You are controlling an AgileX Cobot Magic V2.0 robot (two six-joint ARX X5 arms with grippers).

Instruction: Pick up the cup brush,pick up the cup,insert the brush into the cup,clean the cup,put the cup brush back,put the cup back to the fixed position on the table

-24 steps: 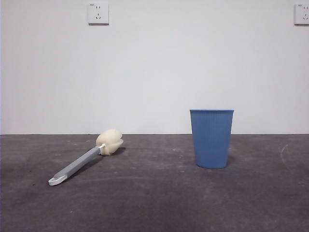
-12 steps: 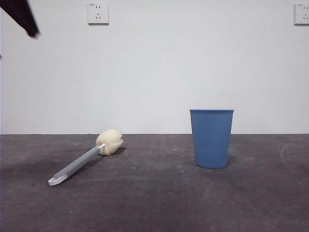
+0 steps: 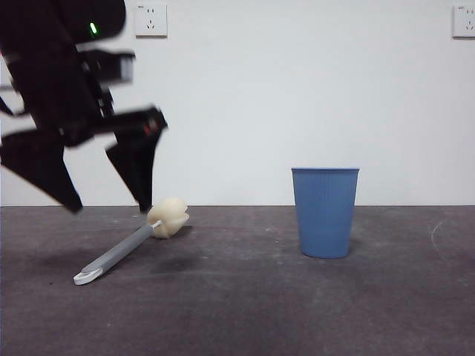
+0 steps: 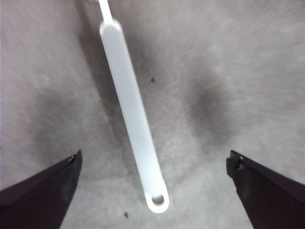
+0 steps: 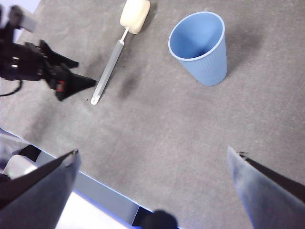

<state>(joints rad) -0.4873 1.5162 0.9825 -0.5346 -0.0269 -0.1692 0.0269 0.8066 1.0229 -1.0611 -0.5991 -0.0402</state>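
Note:
The cup brush (image 3: 126, 252) lies on the table (image 3: 245, 311) at the left, its cream sponge head (image 3: 168, 217) toward the wall and its white looped end toward me. My left gripper (image 3: 110, 208) hangs just above the handle, open, with a jaw on each side. In the left wrist view the handle (image 4: 133, 114) runs between the open jaws of this gripper (image 4: 155, 156). The blue ribbed cup (image 3: 325, 211) stands upright at the right. My right gripper (image 5: 152, 152) is open and empty, high above the table, looking down on the cup (image 5: 200, 47) and the brush (image 5: 112, 64).
Two wall sockets (image 3: 151, 20) (image 3: 464, 21) sit on the white wall behind. The table's near edge (image 5: 95, 191) shows in the right wrist view. The left arm's gripper (image 5: 62, 78) also shows there beside the brush handle.
The left arm has come down from the top left corner and now hangs open over the brush handle. Brush and cup have not moved.

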